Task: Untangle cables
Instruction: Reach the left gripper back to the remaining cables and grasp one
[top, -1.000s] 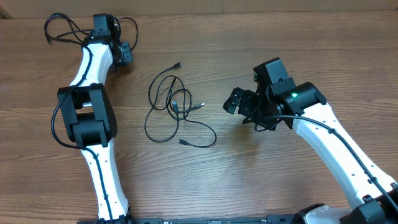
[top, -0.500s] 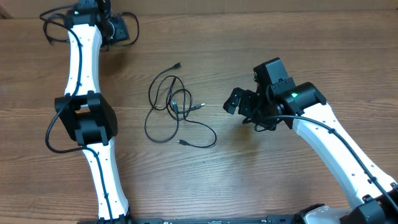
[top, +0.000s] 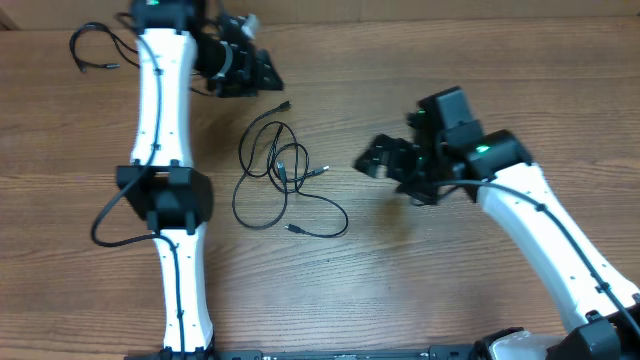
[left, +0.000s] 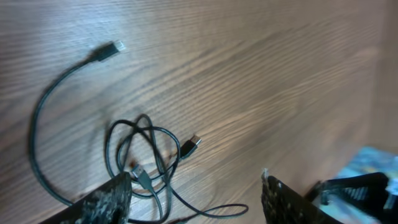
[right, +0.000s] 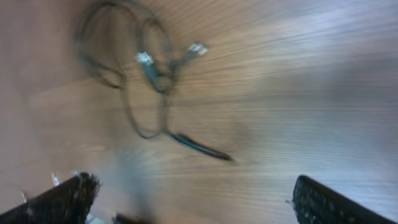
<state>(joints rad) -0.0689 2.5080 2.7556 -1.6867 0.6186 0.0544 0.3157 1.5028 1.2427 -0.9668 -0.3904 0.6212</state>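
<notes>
At desk (top: 400, 285) centre, cables (top: 283, 178) lie tangled. Left claw (top: 255, 68) at their 12 o'clock, right claw (top: 375, 160) at 3 o'clock, both spread wide, empty. Best: pinch separate ends, draw apart slowly.

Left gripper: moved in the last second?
Yes. The left gripper swung up-frame, then right, toward the top plug of the thin black cables, which stayed put.

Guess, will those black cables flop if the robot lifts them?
Probably floppy: the cables lie in thin, loose curls. Likely light, being so thin. Their loops overlap, so lifting one may drag the others.
</notes>
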